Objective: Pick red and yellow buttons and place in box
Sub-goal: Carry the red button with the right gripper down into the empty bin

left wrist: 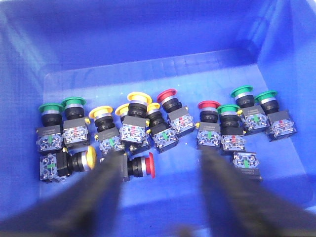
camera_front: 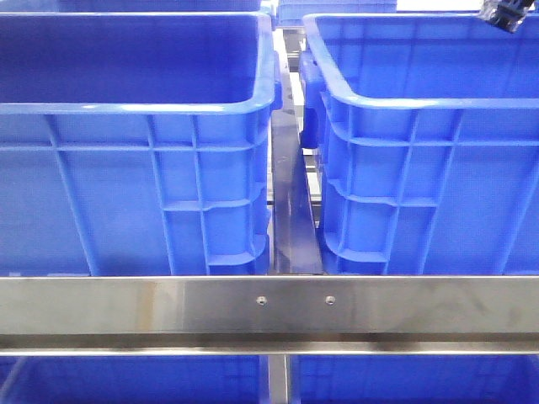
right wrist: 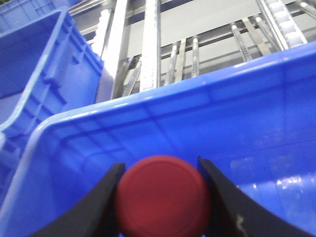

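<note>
the right gripper (right wrist: 163, 197) grasps a red button (right wrist: 163, 197) over the right crate (right wrist: 276, 148). the left gripper (left wrist: 160, 197) hangs spread above the buttons (left wrist: 148, 128) in the left crate (left wrist: 148, 49).

Two black, tapering fingers (left wrist: 98, 192) are seen on the left end effector (left wrist: 163, 197), and matching black fingers (right wrist: 96, 207) on the right end effector (right wrist: 160, 197).

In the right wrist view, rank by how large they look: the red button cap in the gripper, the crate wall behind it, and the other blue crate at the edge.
1. Crate wall, fills most of the frame.
2. Other blue crate.
3. Red button cap, gripped by the right gripper.
The cap sits closest to the camera, so it looks bigger than it is.
</note>
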{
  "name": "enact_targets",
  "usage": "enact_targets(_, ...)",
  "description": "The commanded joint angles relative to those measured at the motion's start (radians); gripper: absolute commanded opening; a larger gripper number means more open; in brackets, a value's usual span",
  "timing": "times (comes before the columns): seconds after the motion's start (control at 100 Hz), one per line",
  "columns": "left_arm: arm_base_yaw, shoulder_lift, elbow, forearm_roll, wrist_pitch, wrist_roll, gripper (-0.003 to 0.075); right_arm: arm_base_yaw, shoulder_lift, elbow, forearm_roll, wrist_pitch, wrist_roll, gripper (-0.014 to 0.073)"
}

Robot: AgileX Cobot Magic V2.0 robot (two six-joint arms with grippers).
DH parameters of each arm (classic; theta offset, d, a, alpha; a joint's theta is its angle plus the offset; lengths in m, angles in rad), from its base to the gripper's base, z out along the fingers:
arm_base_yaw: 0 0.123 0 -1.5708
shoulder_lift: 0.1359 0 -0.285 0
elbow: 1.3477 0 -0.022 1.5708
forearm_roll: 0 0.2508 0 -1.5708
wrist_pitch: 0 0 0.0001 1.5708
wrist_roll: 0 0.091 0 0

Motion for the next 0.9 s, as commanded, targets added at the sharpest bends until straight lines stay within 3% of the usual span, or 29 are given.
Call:
enact_targets(0.0,0.005,-0.014,-0.023,-0.011,-0.082,-0.008,0.0074,-0.007,0.017,-0.073,0.022,0.008,-0.03,0.0123)
enact_targets(0.07,0.005,-0.014,-0.023,-0.011,-0.083,-0.008,-0.0021,-0.007,0.067,-0.105,0.022,0.009,-0.048,0.0123)
enact_targets(0.57,0.005,-0.014,-0.023,-0.011,-0.083,-0.008,-0.0019,0.046,0.393,-0.298,0.022,-0.033,-0.245,0.0123)
enact_targets(0.89,0.005,-0.014,-0.023,-0.011,-0.083,-0.008,-0.0019,0.074,0.469,-0.325,0.022,-0.107,-0.259,0.0123)
